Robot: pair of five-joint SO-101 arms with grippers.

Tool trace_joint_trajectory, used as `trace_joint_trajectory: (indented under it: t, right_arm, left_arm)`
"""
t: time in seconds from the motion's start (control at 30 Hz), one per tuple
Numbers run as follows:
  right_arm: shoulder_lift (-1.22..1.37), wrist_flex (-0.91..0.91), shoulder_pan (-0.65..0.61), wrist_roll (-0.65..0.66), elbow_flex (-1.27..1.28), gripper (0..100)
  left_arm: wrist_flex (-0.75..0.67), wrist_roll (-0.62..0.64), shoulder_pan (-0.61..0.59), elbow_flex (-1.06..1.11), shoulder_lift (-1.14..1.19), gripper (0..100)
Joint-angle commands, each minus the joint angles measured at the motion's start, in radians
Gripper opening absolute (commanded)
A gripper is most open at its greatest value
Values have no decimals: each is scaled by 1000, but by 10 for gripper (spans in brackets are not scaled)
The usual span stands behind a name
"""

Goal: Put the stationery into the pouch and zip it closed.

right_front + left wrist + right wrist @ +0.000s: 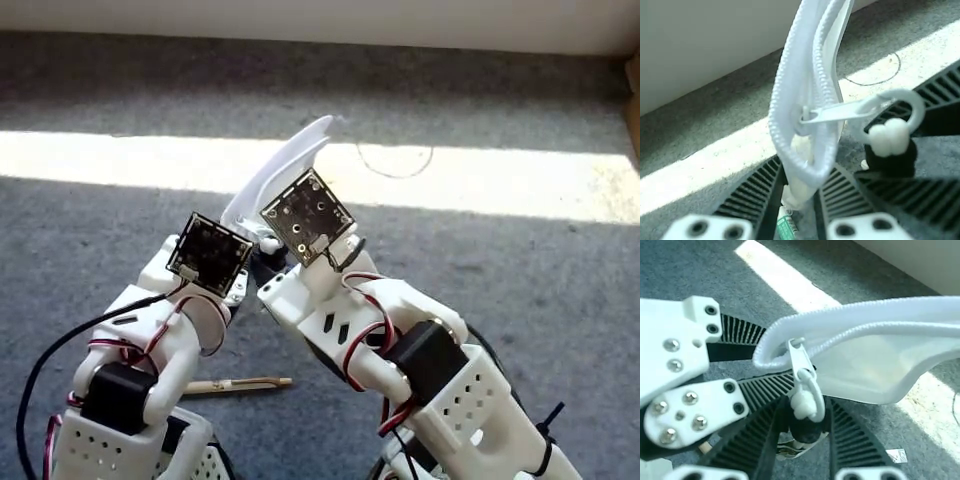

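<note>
The white pouch (280,170) is held up off the carpet between both arms. My left gripper (800,187) is shut on the pouch's (810,75) end, just past the zipper's stop. My right gripper (803,427) is closing on the ring and white bead of the zipper pull (802,400), and the slider sits at that same end of the pouch (875,355). From the left wrist, the zipper pull (840,112) stretches sideways to the bead. A wooden pencil (240,384) lies on the carpet between the arm bases. A small green and white item (786,227) shows below the left fingers.
Grey carpet (500,300) covers the floor, with a bright sunlit strip (520,180) across it. A thin wire loop (395,160) lies in that strip. A pale wall (300,15) runs along the back. A small paper scrap (897,456) lies on the carpet.
</note>
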Motion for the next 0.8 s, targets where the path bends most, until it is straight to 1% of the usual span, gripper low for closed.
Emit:
trace_joint_trajectory:
  t: [0.0, 0.07, 0.2, 0.3, 0.37, 0.43, 0.5, 0.57, 0.6, 0.77]
  right_arm:
    - [-53, -19, -12, 52, -8, 9]
    - [-105, -18, -12, 94, -1, 9]
    - [-222, -2, -12, 100, 38, 6]
    - [-254, -2, -12, 101, 79, 6]
    - [-254, -5, -8, 104, 101, 6]
    - [-254, -8, -8, 127, 117, 6]
    - [-254, -5, -10, 129, 119, 6]
    - [-259, -4, -10, 129, 119, 6]
    - [-260, -2, -10, 130, 119, 6]
    - [-260, 19, -10, 133, 119, 6]
  left_arm:
    - [-2, 17, -10, 5, 2, 6]
    - [2, 17, -10, 2, 2, 6]
    - [3, 17, -12, -2, -8, 11]
    - [5, 18, -7, -2, -79, 17]
    - [26, 18, -7, -2, -151, 60]
    - [71, 20, -5, -2, -231, 150]
    - [126, 74, -10, -2, -305, 260]
    - [178, 137, -12, -2, -363, 345]
    - [203, 143, -12, -2, -387, 354]
    - [275, 133, -12, -8, -456, 341]
